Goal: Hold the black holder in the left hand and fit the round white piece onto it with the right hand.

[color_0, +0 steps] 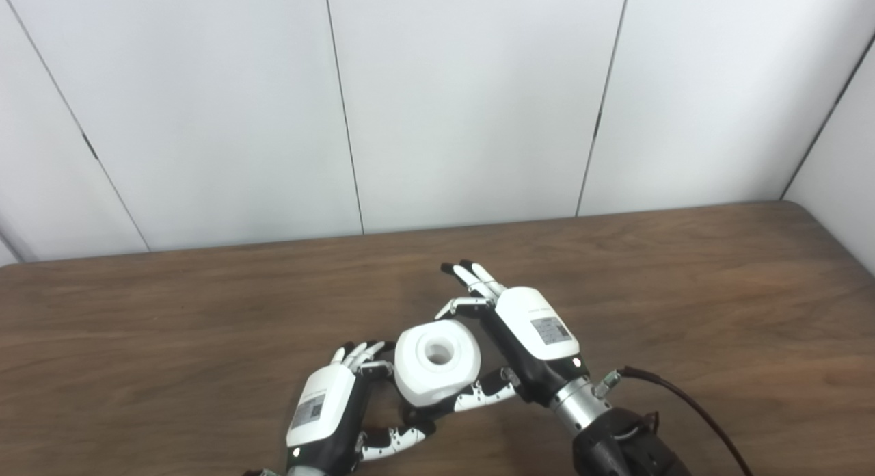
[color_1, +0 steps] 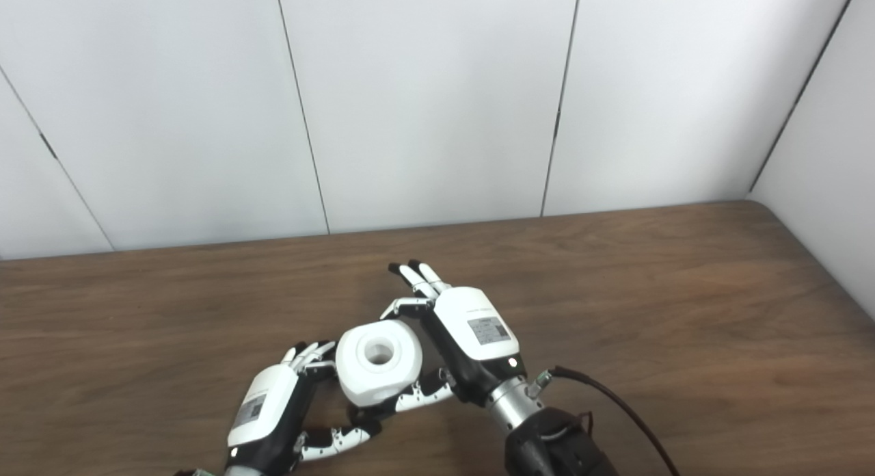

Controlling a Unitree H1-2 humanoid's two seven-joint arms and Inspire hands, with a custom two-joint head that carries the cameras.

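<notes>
Round white piece (color_0: 437,362) sits near the bench's (color_0: 683,291) front edge, held between both hands above the wood. It is a thick, matte, rounded disc with a circular hole in its top face. The right hand (color_0: 519,339) grips it, thumb under the near side and one finger hooked over the far rim, other fingers straight and pointing away toward the wall panels (color_0: 465,100). The left hand (color_0: 335,401) is touching the piece's left side with fingertips and thumb curled below; whether it grips anything cannot be told. A dark shape under the piece may be the black holder, mostly hidden. Brown wood-grain bench is bare right, left and behind the piece. A dark cable (color_0: 690,407) trails off the right wrist.
</notes>
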